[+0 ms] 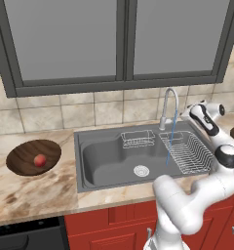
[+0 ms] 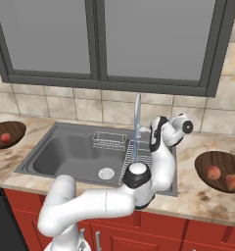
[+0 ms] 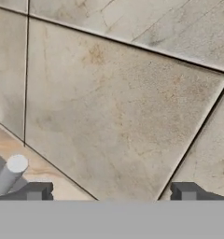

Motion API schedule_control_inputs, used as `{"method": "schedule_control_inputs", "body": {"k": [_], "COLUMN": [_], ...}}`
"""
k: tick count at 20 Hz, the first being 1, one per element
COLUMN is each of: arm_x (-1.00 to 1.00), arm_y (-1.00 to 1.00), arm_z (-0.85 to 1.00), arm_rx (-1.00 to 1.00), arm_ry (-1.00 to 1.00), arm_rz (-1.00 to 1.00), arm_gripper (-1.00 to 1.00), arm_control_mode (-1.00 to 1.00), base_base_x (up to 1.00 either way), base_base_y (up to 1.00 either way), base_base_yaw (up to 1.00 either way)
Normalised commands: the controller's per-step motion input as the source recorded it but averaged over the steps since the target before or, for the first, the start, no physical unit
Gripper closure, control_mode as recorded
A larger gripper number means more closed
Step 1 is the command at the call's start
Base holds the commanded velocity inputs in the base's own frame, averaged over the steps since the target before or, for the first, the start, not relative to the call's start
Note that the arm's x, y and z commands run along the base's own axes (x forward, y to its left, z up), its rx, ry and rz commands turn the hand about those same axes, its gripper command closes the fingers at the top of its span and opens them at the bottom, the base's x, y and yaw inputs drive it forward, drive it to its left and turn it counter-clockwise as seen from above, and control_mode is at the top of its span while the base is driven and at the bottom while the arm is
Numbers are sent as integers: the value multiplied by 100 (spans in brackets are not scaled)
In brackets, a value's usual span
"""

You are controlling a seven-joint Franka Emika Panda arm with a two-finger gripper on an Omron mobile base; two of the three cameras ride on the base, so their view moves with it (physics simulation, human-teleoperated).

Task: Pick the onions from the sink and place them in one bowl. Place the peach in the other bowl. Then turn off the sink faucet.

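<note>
Now the fruit work looks done: two onions [image 2: 222, 177] lie in one bowl [image 2: 205, 163] on the tabletop well to the right of the sink [image 1: 104, 161], and the peach [image 1: 39, 160] sits in the other bowl [image 1: 21, 158] on the tabletop to the sink's left. What remains is the sink faucet [image 1: 166, 108], standing at the back rim of the sink with a thin stream running into the basin. Its chrome body should be rigid and slick (polished metal gives little grip), so the small side lever looks the right place to push, not the spout. The tool [image 3: 111, 191] hovers near the faucet facing the wall tiles, fingertips spread wide apart and holding nothing.
</note>
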Motion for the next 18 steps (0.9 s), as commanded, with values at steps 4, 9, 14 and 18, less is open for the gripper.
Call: {"method": "schedule_control_inputs", "body": {"k": [4, 9, 14, 18], "arm_x": [41, 39, 32, 15], "arm_y": [-6, -17, -6, 28], "arm_z": [-18, -22, -4, -1], "arm_rx": [0, 0, 0, 0], "arm_ry": [0, 0, 0, 0], "arm_rz": [2, 4, 5, 10], "arm_gripper": [-100, -100, -100, -100], "arm_control_mode": [-100, -100, -100, -100], "base_base_x": [0, 0, 0, 0], "base_base_y": [0, 0, 0, 0], "base_base_yaw": [0, 0, 0, 0]}}
